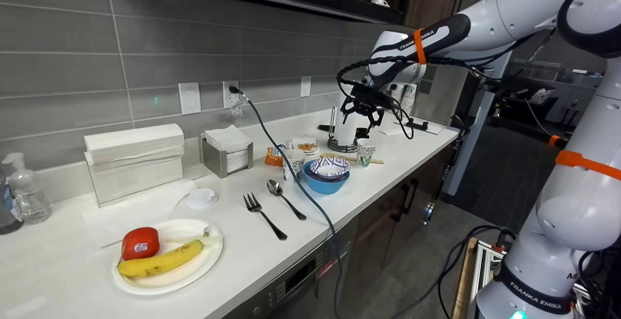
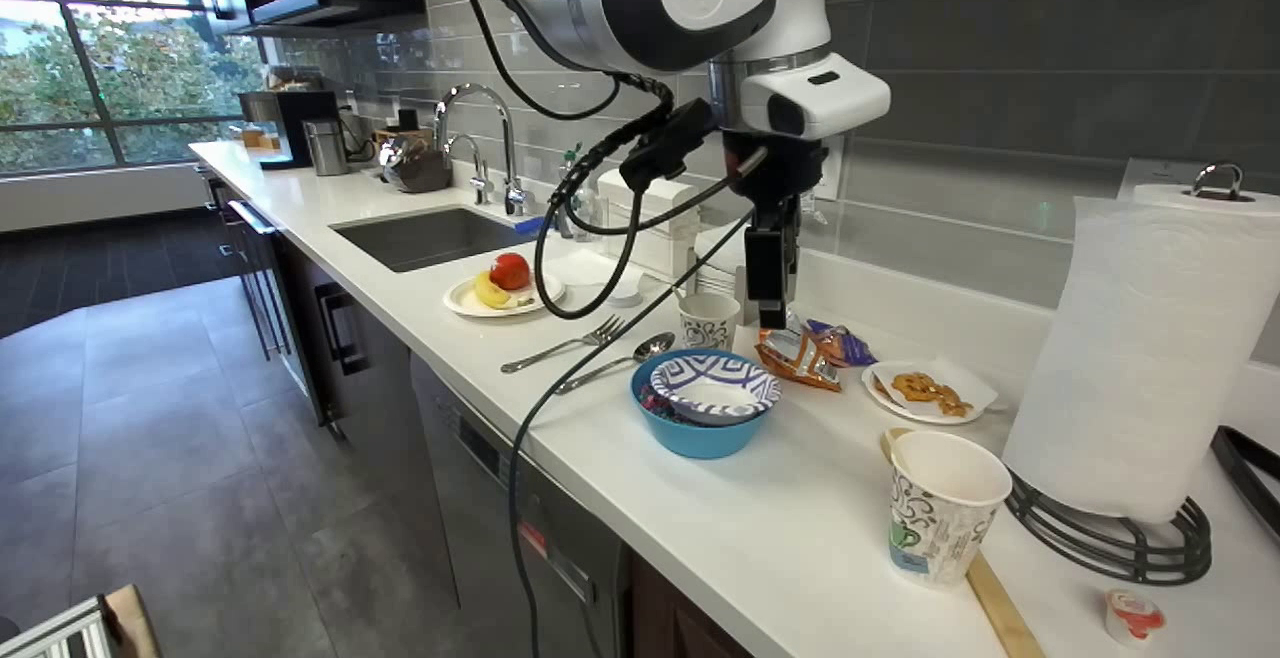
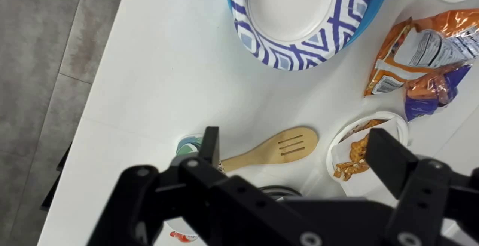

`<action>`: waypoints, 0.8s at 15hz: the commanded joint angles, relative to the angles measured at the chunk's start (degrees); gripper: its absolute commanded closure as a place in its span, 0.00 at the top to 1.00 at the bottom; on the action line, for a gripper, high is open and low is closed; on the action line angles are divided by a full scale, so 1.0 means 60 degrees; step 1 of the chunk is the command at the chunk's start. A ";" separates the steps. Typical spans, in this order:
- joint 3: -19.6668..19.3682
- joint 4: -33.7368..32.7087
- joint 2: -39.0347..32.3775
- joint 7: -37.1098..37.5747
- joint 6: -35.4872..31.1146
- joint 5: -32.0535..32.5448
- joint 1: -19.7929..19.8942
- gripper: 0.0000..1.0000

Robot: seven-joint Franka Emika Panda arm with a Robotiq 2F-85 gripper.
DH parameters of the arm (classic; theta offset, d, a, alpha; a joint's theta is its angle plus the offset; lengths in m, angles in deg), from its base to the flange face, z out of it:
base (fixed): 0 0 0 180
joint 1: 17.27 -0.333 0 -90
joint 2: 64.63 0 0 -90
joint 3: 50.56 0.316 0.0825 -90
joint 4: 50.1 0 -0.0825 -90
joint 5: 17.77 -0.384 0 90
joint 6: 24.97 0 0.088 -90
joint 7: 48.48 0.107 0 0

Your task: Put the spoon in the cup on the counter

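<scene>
A wooden slotted spoon (image 3: 293,147) lies on the pale counter (image 3: 149,89) in the wrist view; its handle runs behind a patterned paper cup (image 2: 940,528) in an exterior view. That cup also shows in an exterior view (image 1: 365,153) and is mostly hidden by a finger in the wrist view. A metal spoon (image 1: 275,188) lies beside a fork; it also shows in an exterior view (image 2: 655,345). Another paper cup (image 2: 708,323) stands behind the bowls. My gripper (image 3: 297,150) is open and empty, above the counter, its fingers framing the wooden spoon's head from above.
Stacked bowls (image 2: 705,438), snack bags (image 2: 800,358) and a snack plate (image 2: 925,393) stand nearby. A paper towel roll (image 2: 1140,358) stands by the wall. A cable (image 1: 315,202) hangs across the counter's front edge. A fork (image 1: 264,217) and fruit plate (image 1: 170,285) lie farther along.
</scene>
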 commanded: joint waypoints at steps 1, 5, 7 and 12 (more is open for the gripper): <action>-0.0158 -0.0029 -0.0012 -0.0003 0.0032 -0.0002 -0.0155 1.00; -0.0296 0.0065 -0.0188 0.1646 -0.1375 0.1281 -0.0027 1.00; -0.0521 0.0047 -0.0338 0.2637 -0.1981 0.2234 0.0073 1.00; -0.1081 0.0108 -0.0625 0.4300 -0.1374 0.4476 0.0060 1.00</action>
